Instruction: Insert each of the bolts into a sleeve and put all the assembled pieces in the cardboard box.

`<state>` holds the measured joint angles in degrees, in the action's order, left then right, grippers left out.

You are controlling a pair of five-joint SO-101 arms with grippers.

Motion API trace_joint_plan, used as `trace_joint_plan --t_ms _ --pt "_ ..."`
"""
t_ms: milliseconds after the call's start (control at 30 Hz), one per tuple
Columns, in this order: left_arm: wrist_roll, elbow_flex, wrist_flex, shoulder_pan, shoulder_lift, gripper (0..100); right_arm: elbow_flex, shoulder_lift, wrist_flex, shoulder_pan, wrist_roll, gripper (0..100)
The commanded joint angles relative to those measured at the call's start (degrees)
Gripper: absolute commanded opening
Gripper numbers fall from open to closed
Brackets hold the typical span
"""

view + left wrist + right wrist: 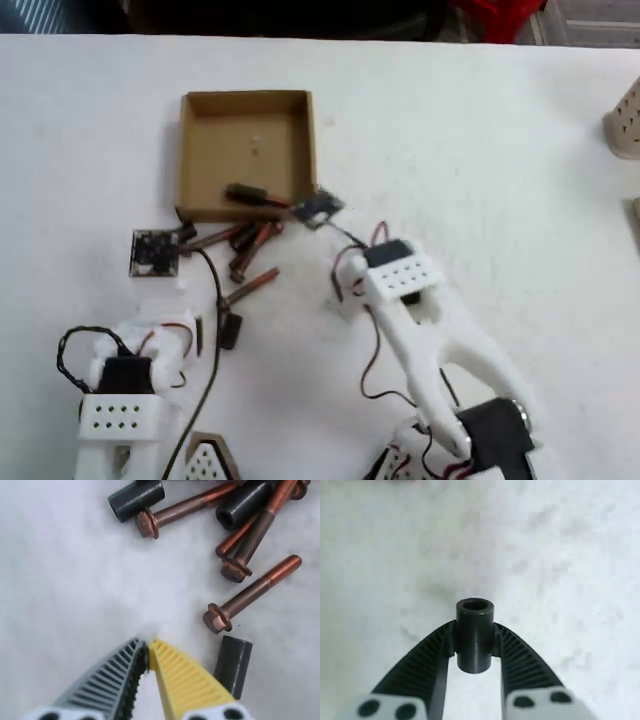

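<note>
My right gripper [474,630] is shut on an upright black sleeve [475,640], held just above the bare white table. My left gripper [148,647] is shut and empty, its tips close to the table, with a loose black sleeve [232,665] right beside it. Just beyond lie several copper bolts [252,592] and two more sleeves [136,499], seen in the high view as a pile [245,255] in front of the cardboard box [190,150]. One bolt-and-sleeve piece [255,197] lies inside the box. The right arm [400,270] stands to the right of the pile.
A beige perforated object [625,125] stands at the table's right edge. A brown hexagonal piece [205,460] sits at the front edge by the left arm [125,400]. Black cables [215,300] run across the table near the pile.
</note>
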<state>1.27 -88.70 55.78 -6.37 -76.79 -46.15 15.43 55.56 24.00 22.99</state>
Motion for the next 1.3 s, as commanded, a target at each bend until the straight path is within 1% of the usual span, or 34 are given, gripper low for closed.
trace_joint_plan --t_ms 0,167,267,333,567,633,700,800,867,1000,1100,1167,1267 --pt "5.3 0.3 -3.5 0.7 -0.7 2 -7.3 6.9 -10.0 -6.7 -4.0 1.7" --pt "13.7 0.7 -8.4 3.8 -0.7 2 -8.6 9.3 -12.1 -8.2 -8.6 1.7" --pt "15.8 2.6 -9.6 5.1 -0.7 2 -8.6 9.3 -12.1 -8.3 -10.2 1.7" --pt "16.7 4.2 -9.5 7.3 -0.7 2 -8.7 9.3 -12.8 -8.3 -10.4 1.7" --pt "25.7 5.2 -9.9 23.4 -0.3 2 -8.8 9.3 -13.3 -8.5 -10.1 1.7" --pt "27.2 5.2 -10.0 26.7 -0.3 2 -8.8 9.3 -13.3 -8.5 -10.1 1.7" --pt "28.1 4.7 -11.9 28.9 -0.2 2 -8.8 9.3 -13.3 -8.4 -10.1 1.7" --pt "29.6 3.9 -15.1 30.1 1.1 2 -8.8 9.3 -13.3 -8.4 -10.1 1.7" --pt "30.0 4.0 -17.9 30.0 4.9 2 -8.8 9.3 -13.3 -8.4 -10.1 1.7" --pt "30.7 8.7 -25.1 29.6 18.0 2 -8.8 9.3 -13.3 -8.0 -10.0 1.7" --pt "36.0 14.0 -29.3 29.4 29.2 2 -8.8 9.3 -13.2 -8.2 -10.0 1.7" --pt "38.2 17.4 -31.4 27.2 36.4 2 -8.8 9.3 -13.1 -8.4 -10.0 1.7" --pt "38.9 20.5 -33.9 23.0 45.8 2 -8.8 9.3 -13.1 -8.4 -10.0 1.7"
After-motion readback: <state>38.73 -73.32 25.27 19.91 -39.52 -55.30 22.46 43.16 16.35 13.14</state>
